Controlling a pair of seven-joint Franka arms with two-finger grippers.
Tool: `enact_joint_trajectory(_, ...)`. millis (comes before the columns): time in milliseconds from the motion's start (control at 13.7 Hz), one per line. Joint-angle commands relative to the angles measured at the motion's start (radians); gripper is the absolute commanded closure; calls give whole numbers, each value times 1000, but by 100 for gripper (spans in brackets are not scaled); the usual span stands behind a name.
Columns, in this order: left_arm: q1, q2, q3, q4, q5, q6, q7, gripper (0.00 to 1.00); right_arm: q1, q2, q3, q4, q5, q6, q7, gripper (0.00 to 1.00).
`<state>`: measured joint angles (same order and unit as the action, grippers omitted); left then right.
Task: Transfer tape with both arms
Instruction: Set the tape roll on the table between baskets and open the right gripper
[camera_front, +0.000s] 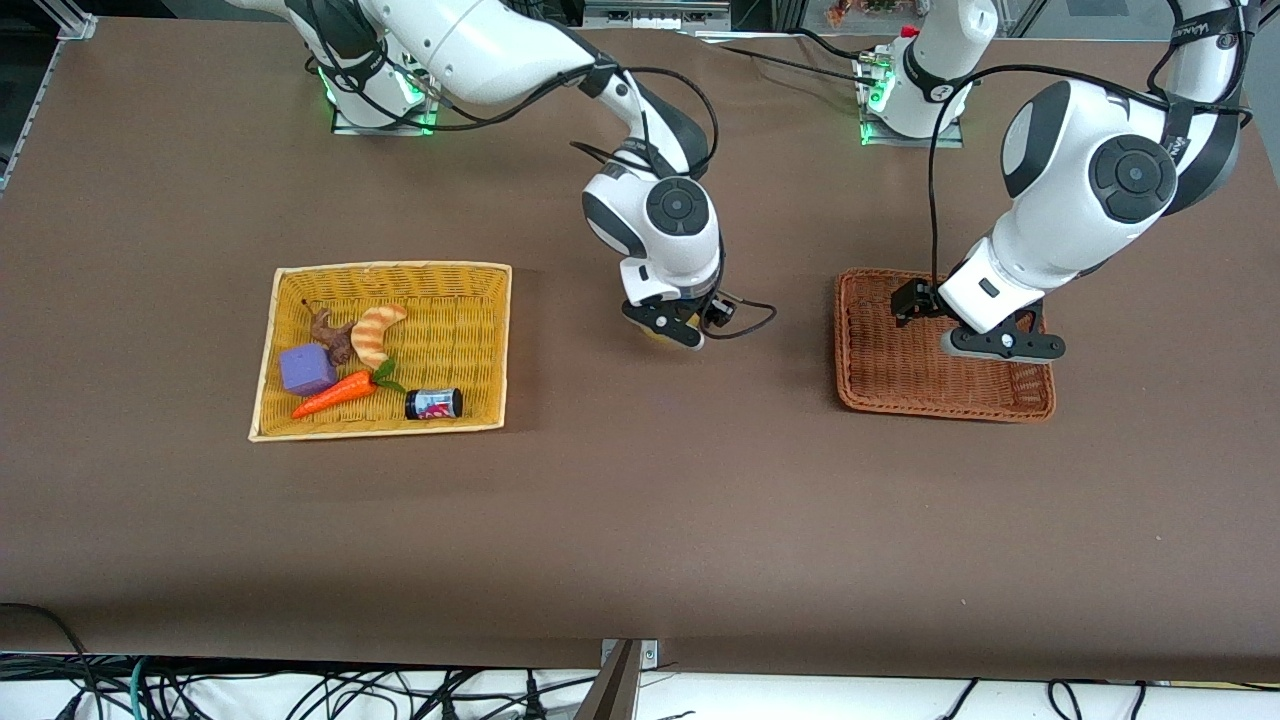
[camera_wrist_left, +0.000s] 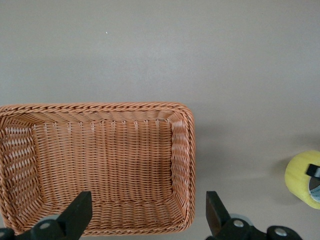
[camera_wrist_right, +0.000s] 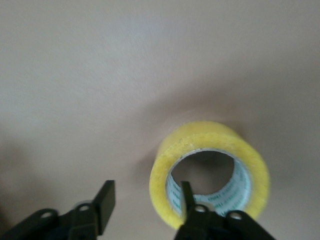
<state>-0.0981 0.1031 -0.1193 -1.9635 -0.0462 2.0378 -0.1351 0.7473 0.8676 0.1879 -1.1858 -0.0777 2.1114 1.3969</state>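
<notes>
The tape (camera_wrist_right: 210, 140), a yellowish roll with a pale printed core, appears to rest on the bare table between the two baskets. My right gripper (camera_wrist_right: 146, 192) is low over it and open. One finger (camera_wrist_right: 186, 192) is inside the ring and the other finger stands apart outside the roll's wall. In the front view the right gripper (camera_front: 668, 328) hides nearly all of the tape (camera_front: 655, 336). My left gripper (camera_front: 1000, 345) hangs open and empty over the brown wicker basket (camera_front: 850, 380). The left wrist view shows that basket (camera_wrist_left: 182, 150) and the tape (camera_wrist_left: 299, 175) off to one side.
A yellow wicker basket (camera_front: 390, 268) toward the right arm's end holds a croissant toy (camera_front: 376, 333), a carrot (camera_front: 335, 394), a purple block (camera_front: 306, 369), a brown toy (camera_front: 332, 336) and a small dark can (camera_front: 433, 403). The brown basket has nothing in it.
</notes>
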Motion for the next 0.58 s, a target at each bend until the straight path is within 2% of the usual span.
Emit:
enact_joint_trajectory(0,15,-13,-13,-11,-21,9,-3,0,-35,-108,-15,20,-7,-155,-105,0)
enact_joint_trajectory(218,14,-5,-52,-11,-43,12,-35,0,-147,-235,-22,12,-2,-327,-426,0)
enact_joint_trajectory(510,12,47,-176,-11,-41,76,-214,0,-326,-372,-134,12,25,-618,-972,0)
